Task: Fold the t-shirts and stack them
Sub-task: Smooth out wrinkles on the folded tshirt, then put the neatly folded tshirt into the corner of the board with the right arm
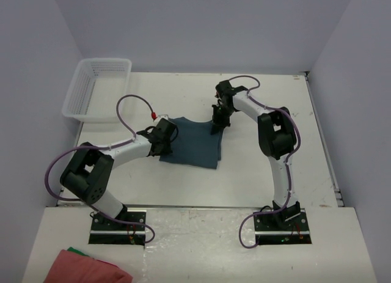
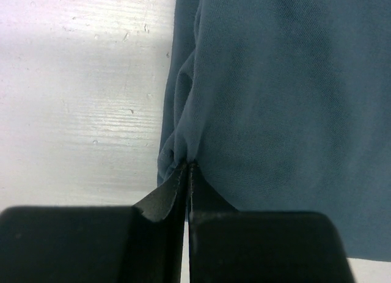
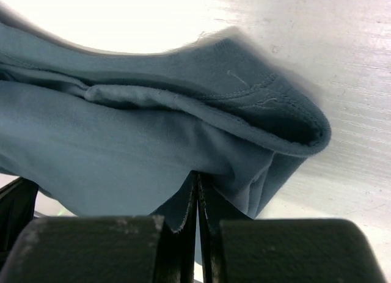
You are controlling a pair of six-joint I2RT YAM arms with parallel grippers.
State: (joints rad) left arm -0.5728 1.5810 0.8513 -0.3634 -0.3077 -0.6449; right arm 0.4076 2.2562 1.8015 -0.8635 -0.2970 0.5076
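Clamps left gripper [image 1: 166, 138] onto the shirt [image 1: 194, 142] at its left edge, low against the table [image 1: 183, 185]. Confirms it from the left wrist: left gripper [image 2: 188, 168] with jaws pressed fully together, a pinch of blue cloth bunching out just above the tips. Shows the shirt [image 2: 287, 112] spreading flat to the right there, and bare white table [image 2: 79, 99] to the left.

Clamps right gripper [image 1: 216, 125] onto the shirt's far right corner as well. Catches it up close from the right wrist: right gripper [image 3: 197, 179] closed tight on a fold, shirt [image 3: 122, 142] lying low on the table. Picks out a stitched hem curling over above the tips, with bright table [image 3: 342, 81] behind.

From the top, places the shirt mid-table between both arms, dark blue and lying mostly flat. Shows its far right corner drawn up toward the right gripper.

Spots a white basket [image 1: 98, 87] at the table's far left corner, well apart from the shirt. Finds a red cloth [image 1: 85, 268] heaped at the near left, in front of the left arm's base, a sliver of green peeking out at its top edge.
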